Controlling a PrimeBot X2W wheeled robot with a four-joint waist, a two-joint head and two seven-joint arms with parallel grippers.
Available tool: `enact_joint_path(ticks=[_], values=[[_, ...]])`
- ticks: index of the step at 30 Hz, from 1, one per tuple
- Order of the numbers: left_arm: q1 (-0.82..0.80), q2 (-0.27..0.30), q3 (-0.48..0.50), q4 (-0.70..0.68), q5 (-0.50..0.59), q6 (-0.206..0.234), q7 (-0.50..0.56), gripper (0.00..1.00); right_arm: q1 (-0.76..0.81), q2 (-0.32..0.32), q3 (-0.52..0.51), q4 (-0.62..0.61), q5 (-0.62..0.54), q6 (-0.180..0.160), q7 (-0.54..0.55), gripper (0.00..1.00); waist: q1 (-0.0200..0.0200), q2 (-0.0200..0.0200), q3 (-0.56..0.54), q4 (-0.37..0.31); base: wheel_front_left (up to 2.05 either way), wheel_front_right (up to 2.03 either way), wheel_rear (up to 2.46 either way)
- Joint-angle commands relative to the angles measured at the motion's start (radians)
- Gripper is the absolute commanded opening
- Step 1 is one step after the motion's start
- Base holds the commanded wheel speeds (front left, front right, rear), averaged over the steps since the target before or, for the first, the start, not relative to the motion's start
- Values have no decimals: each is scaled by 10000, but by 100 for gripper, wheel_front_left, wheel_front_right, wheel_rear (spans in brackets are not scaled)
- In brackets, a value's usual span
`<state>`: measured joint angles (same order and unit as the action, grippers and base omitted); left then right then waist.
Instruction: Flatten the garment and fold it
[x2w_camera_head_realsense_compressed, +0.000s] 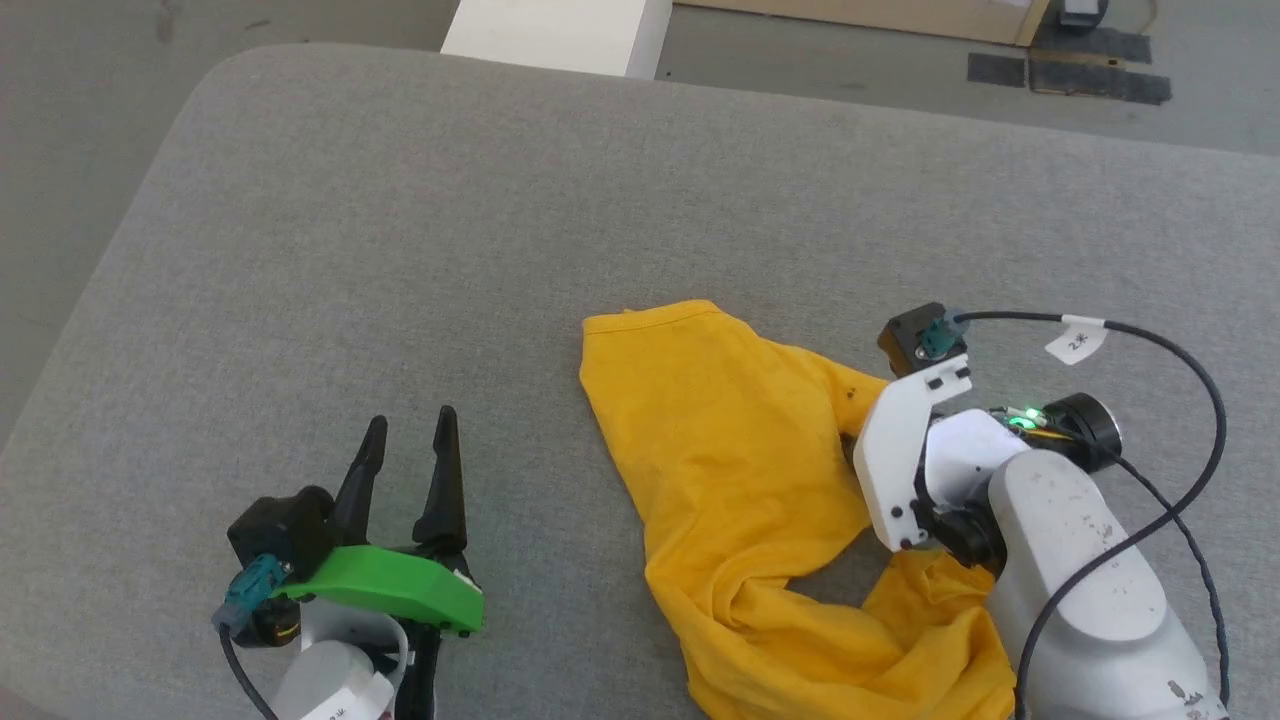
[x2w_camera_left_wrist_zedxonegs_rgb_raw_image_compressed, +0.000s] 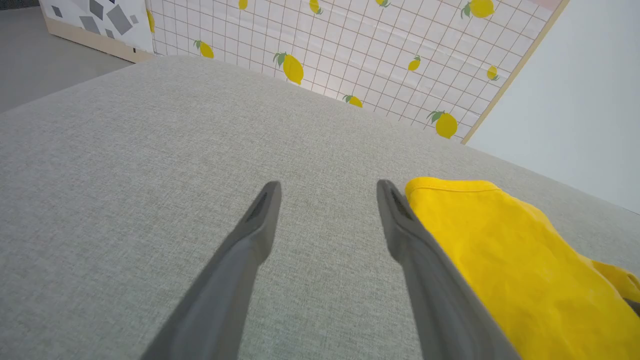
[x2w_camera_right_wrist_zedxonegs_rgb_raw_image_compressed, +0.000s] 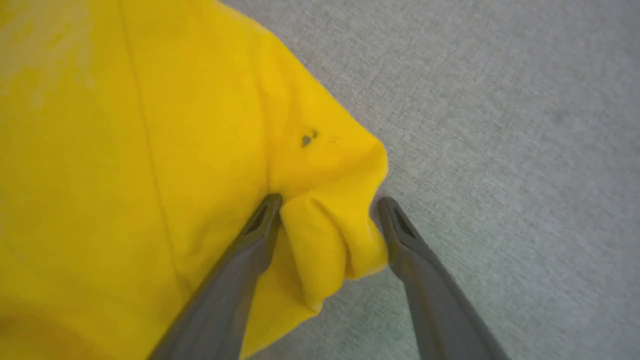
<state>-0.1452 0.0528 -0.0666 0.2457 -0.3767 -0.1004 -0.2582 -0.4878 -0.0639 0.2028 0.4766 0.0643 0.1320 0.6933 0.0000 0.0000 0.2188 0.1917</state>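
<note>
Jaws are wide on my left gripper (x2w_camera_left_wrist_zedxonegs_rgb_raw_image_compressed: 327, 185) and right gripper (x2w_camera_right_wrist_zedxonegs_rgb_raw_image_compressed: 328, 200). Right ones may pinch too little garment (x2w_camera_right_wrist_zedxonegs_rgb_raw_image_compressed: 150, 150), and it slips out.

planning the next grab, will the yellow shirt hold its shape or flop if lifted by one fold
Probably flops: the garment lies in soft bunched folds. Likely light: a fold puckers between the open fingers of the right gripper.

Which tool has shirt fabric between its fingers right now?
The right tool: a fold of the shirt sits between its open jaws. The left tool is open over bare cushion beside the shirt.
</note>
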Motion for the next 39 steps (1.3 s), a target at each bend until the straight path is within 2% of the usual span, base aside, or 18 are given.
enact_joint_path(ticks=[1,2,3,4,7,10,15,19,22,23,24,31,34,39], values=[[-111,-24,3,28,-102,2,-36,100,-35,-20,68,231,119,-13,-16,100,0,0,54,59,0,0,0],[-97,-24,15,46,-96,13,-36,100,-74,-58,150,260,225,-13,-112,23,0,0,25,10,0,0,0],[-96,-24,9,67,-92,13,-36,100,-118,-87,163,228,337,-13,-280,0,0,0,7,-28,0,0,0],[-96,-25,14,115,-33,3,-36,100,-269,-178,-85,12,834,-13,-851,0,0,0,-136,-223,0,0,0],[-95,-25,-29,159,13,-22,-36,100,-349,-375,-873,-624,1301,-13,-1574,0,0,0,-308,-407,0,0,0],[-81,-25,-78,192,21,-41,-36,100,-39,-778,-1954,-1359,1440,-13,-1872,0,0,0,-448,-551,0,0,0],[-28,-25,-125,217,33,-64,-36,100,1502,-1493,-4435,-2213,954,-13,-1342,0,0,0,-604,-743,0,0,0],[-15,-25,-138,260,45,-87,-36,100,2801,-1327,-6202,-2474,308,-13,-641,0,0,0,-608,-830,0,0,0],[-40,-25,-123,298,49,-104,-36,100,3272,-878,-6838,-2427,111,-13,-262,0,0,0,-556,-901,0,0,0],[-55,-25,-122,321,53,-110,-36,100,3260,-711,-6962,-2520,150,-13,-449,5,0,0,-539,-928,0,0,0],[-58,-22,-103,334,54,-112,-36,100,3255,-629,-6938,-2610,120,-13,-625,100,0,0,-544,-970,0,0,0],[-572,-17,-353,557,-310,-173,338,100,2849,-24,-7322,-3891,1096,-13,-3403,100,0,0,-703,-1194,0,0,0],[-1415,-20,-679,740,-668,-179,1208,100,2968,91,-7471,-4276,1245,-13,-4184,100,0,0,-701,-1321,0,0,0],[-3691,-23,-1886,1624,-1413,122,3712,100,3162,131,-6997,-4502,1341,-13,-4657,100,0,0,-381,-1774,0,0,0]])
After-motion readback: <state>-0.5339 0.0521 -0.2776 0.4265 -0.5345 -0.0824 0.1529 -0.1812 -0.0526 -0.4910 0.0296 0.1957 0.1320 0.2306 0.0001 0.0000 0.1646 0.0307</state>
